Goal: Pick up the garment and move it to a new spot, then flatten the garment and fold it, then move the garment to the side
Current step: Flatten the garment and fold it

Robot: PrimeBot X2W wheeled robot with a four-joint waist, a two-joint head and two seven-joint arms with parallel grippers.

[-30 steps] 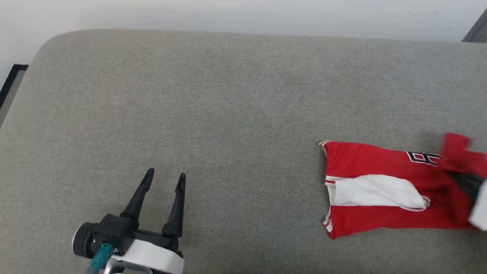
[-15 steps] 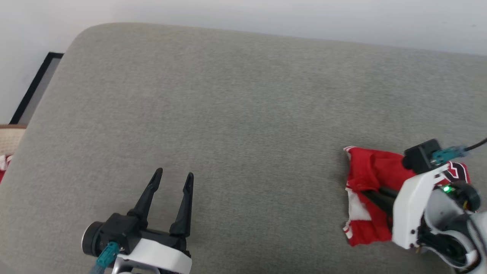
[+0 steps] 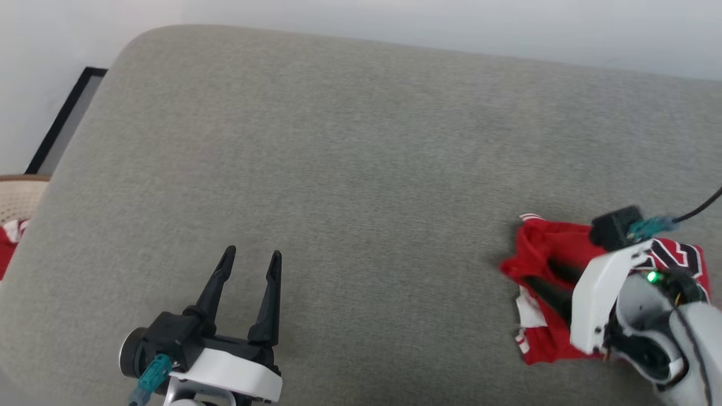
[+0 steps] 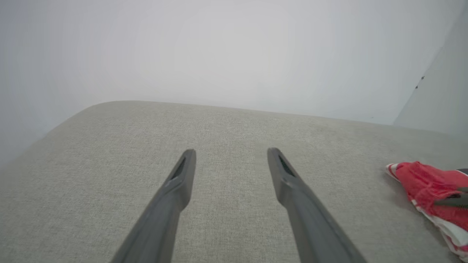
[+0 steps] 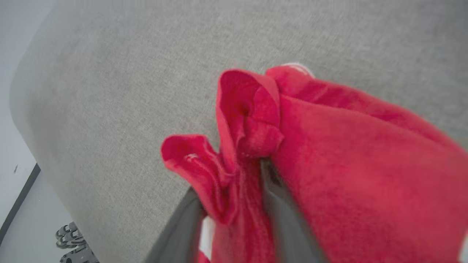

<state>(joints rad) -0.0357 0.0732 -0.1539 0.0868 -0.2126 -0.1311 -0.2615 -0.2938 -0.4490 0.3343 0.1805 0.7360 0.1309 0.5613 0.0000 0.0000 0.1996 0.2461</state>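
Observation:
The garment (image 3: 544,248) is a red jersey with white trim and black white-outlined lettering, folded over at the right of the grey cushion (image 3: 361,169). My right gripper (image 3: 533,276) points left into the garment and is opening to let go of it; in the right wrist view red cloth (image 5: 329,160) lies between the two fingers and drapes over them. My left gripper (image 3: 251,259) stands open at the lower left above the bare cushion, far from the garment. In the left wrist view its fingers (image 4: 289,182) are spread apart, and the garment (image 4: 427,182) shows at the right edge.
The cushion's rounded left edge (image 3: 79,146) drops to a pale floor with a dark strip (image 3: 62,121). A woven basket (image 3: 17,197) holding red and white cloth sits at the far left. A white wall (image 3: 395,22) runs behind the cushion.
The camera has shifted. The right arm came into view from the right and has folded the flat garment over on itself, pulling its right part leftward. The left gripper stays open.

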